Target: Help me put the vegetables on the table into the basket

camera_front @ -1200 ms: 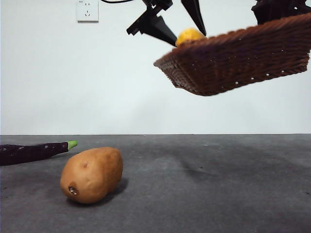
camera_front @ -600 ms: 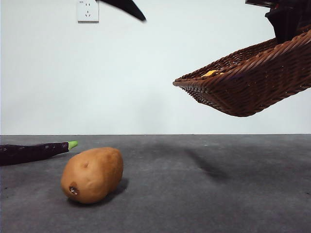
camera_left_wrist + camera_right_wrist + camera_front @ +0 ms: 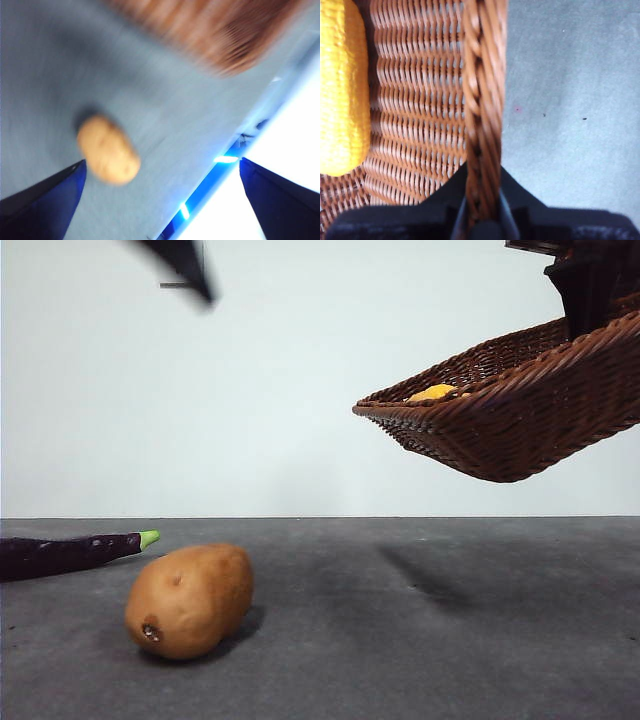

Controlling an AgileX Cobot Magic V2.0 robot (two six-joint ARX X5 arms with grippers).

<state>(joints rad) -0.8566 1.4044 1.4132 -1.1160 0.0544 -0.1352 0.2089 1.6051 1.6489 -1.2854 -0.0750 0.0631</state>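
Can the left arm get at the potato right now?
Probably yes. The left gripper is open and empty, and the potato lies alone on the table with nothing over it. The basket hangs off to the side in the right gripper.

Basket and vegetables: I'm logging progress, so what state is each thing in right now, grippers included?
Basket: held up off the table, tilted.
Yellow vegetable: lying inside the basket.
Potato: on the table, not yet picked.
Eggplant: lying on the table, untouched.
Right gripper: shut on the basket's braided rim.
Left gripper: open, empty, above the potato.
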